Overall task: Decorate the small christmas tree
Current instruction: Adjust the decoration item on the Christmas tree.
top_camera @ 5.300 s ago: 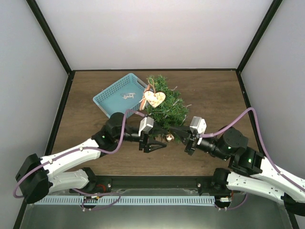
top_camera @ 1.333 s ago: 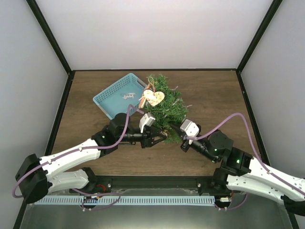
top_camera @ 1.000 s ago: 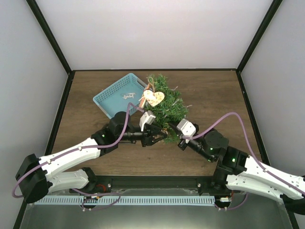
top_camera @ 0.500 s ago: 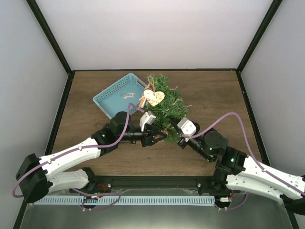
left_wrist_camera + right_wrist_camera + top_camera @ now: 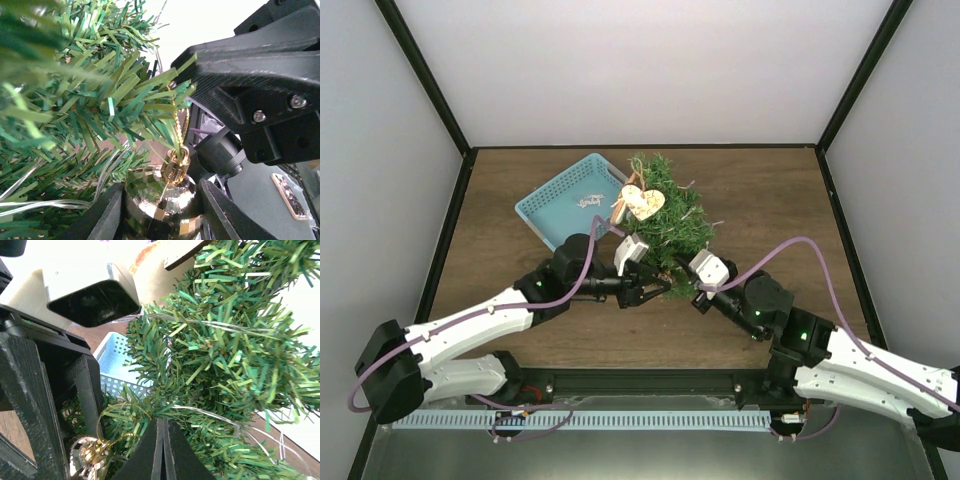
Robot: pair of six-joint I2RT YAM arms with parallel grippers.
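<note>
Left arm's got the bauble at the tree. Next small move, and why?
Probably ease the left gripper open so the gold bauble hangs. In the left wrist view its gold cord runs up to, and seemingly over, a branch tip of the small christmas tree, so the branch looks ready to carry it. The right gripper sits shut beside that foliage.
</note>
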